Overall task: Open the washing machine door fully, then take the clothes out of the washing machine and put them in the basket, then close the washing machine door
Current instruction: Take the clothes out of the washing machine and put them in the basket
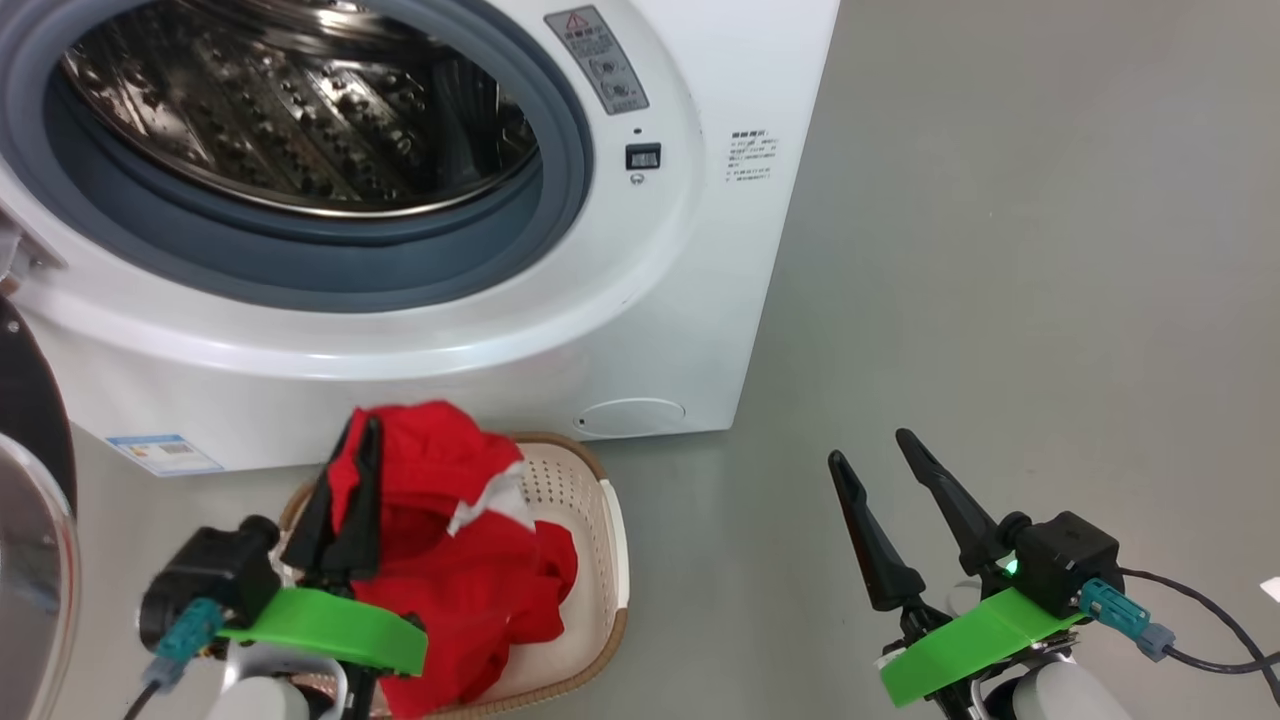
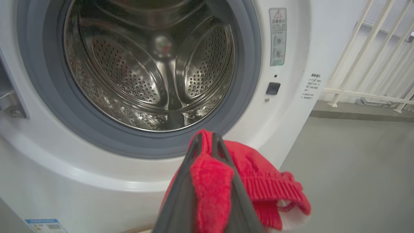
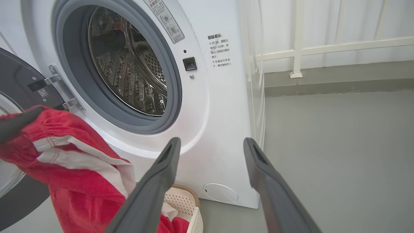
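The washing machine [image 1: 640, 300] stands with its steel drum [image 1: 290, 110] showing no clothes inside. Its door [image 1: 30, 480] hangs swung wide at the far left, and the black rim also appears in the right wrist view [image 3: 19, 81]. My left gripper [image 1: 365, 430] is shut on a red garment with white trim [image 1: 470, 560], which hangs over and into the cream basket [image 1: 600, 520] on the floor before the machine. Seen from the left wrist, the red cloth [image 2: 210, 181] is pinched between the fingers. My right gripper [image 1: 870, 450] is open and holds nothing, over bare floor to the right of the basket.
Grey floor [image 1: 1000, 250] stretches to the right of the machine. A white railing [image 3: 323, 48] runs along the wall behind it. A round white flap [image 1: 630, 415] sits low on the machine's front, just behind the basket.
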